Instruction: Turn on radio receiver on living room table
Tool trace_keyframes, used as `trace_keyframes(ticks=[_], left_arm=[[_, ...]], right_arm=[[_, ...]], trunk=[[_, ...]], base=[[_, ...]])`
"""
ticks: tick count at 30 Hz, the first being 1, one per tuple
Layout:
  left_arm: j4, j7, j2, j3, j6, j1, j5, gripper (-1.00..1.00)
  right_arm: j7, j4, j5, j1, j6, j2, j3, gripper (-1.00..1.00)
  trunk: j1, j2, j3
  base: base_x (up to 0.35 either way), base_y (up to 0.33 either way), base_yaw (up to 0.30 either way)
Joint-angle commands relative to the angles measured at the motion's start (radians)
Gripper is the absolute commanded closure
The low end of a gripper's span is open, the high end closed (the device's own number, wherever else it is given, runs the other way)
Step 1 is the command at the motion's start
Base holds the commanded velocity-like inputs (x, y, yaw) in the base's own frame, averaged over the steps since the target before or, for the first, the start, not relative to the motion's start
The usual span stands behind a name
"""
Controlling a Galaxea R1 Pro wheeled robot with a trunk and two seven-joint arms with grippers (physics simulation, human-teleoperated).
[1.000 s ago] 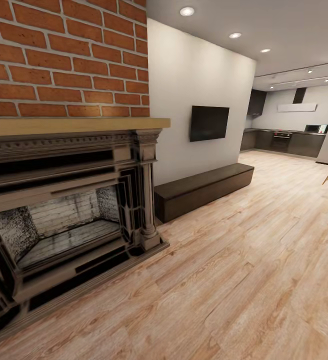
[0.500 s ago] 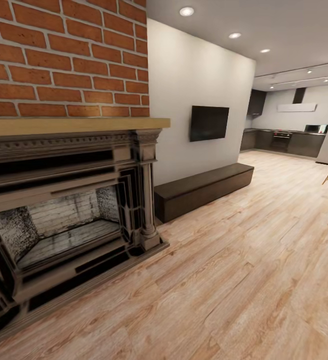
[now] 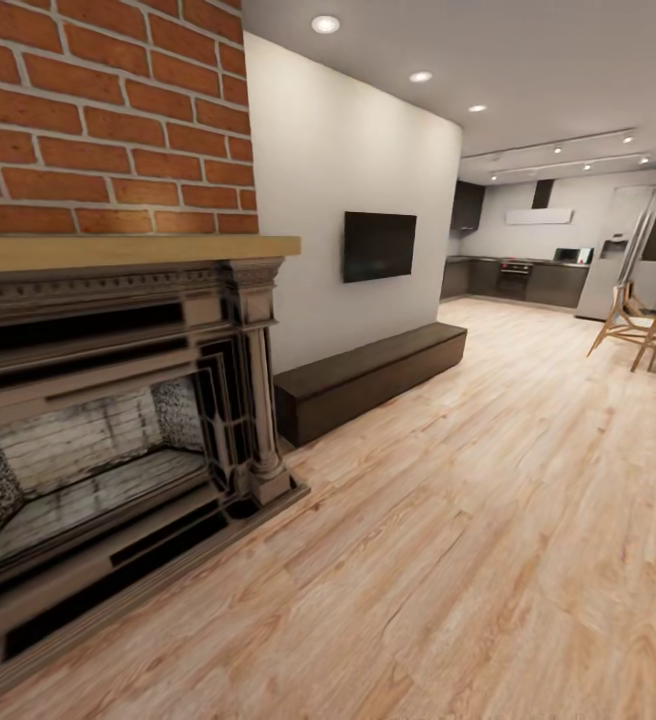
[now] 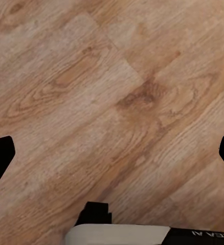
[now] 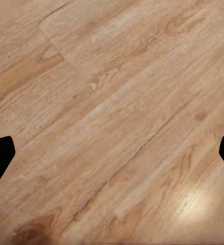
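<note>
- At 9 o'clock, a brick fireplace; the radio receiver is not visible yet, so the robot is likely travelling.
- At 12, a wall TV above a dark bench.
- At 2, a kitchen and wooden chair.
- Left gripper and right gripper spread wide over floor, empty.

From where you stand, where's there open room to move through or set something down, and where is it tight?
The wood floor lies bare from the fireplace and the long dark bench across to the right and on toward the kitchen. The bench top looks bare too. It is tighter at the far right by the wooden chair. Both wrist views show plain floor under open grippers.
</note>
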Motion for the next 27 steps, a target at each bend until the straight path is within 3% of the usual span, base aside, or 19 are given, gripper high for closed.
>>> trace_keyframes(ticks=[1, 4, 8, 27], left_arm=[[0.004, 0.001, 0.0, 0.0, -0.03, 0.0, -0.001, -1.0], [0.019, 0.004, 0.001, 0.0, -0.084, 0.0, -0.002, -1.0], [0.029, 0.007, 0.002, 0.001, -0.107, 0.0, -0.002, -1.0], [0.031, 0.004, -0.002, 0.001, -0.111, 0.0, -0.001, -1.0]], right_arm=[[0.0, 0.0, 0.0, 0.0, 0.0, 0.0, 0.0, -1.0], [0.0, 0.0, 0.0, 0.0, 0.0, 0.0, 0.0, -1.0], [0.0, 0.001, 0.0, 0.0, 0.0, 0.0, 0.001, -1.0], [0.0, 0.002, 0.0, 0.0, 0.0, 0.0, -0.001, -1.0]], trunk=[[0.0, 0.0, 0.0], [0.0, 0.0, 0.0], [0.0, 0.0, 0.0], [0.0, 0.0, 0.0]], base=[[0.0, 0.0, -0.278], [0.0, 0.0, -0.278], [0.0, 0.0, -0.278], [0.0, 0.0, -0.278]])
